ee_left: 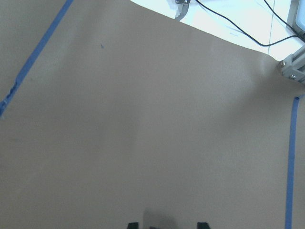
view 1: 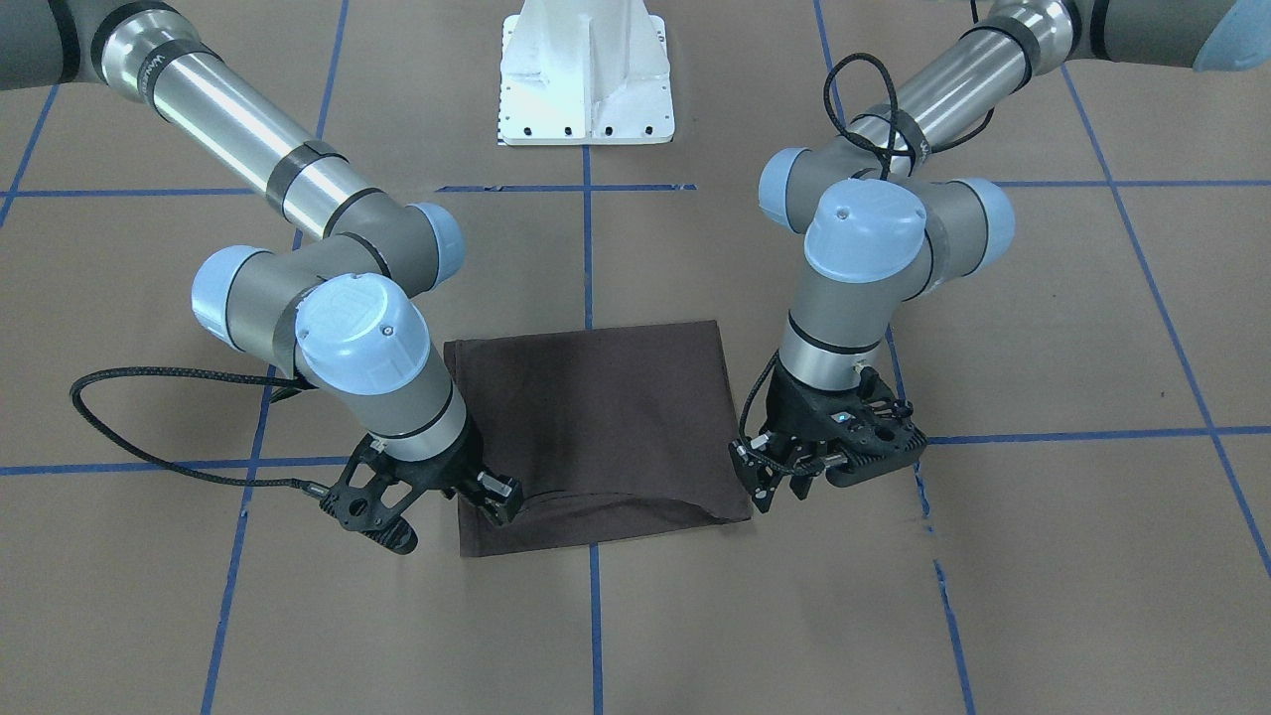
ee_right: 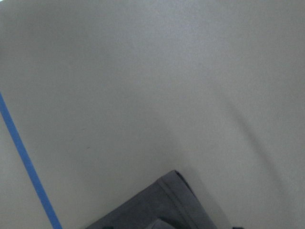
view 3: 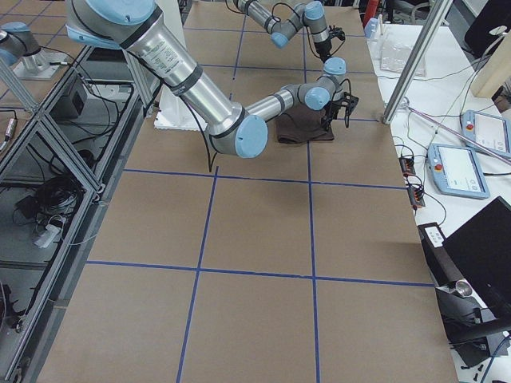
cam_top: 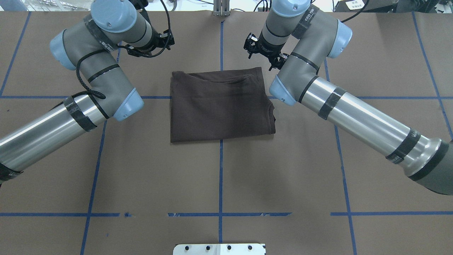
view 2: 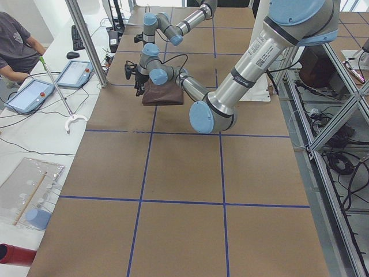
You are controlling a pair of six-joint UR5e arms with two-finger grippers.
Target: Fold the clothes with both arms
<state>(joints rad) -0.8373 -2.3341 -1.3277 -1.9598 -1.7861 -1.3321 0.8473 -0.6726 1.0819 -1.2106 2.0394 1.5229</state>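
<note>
No words can be read on the folded T-shirt (view 1: 596, 417) lying mid-table. The left gripper (view 1: 784, 487) hangs beside it with fingers apart. The right gripper (view 1: 496, 497) is open near its corner.

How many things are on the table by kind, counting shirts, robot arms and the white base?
T-shirt, dark brown, folded: 1
Robot arms, left arm and right arm: 2
White base pedestal: 1
Total: 4
</note>
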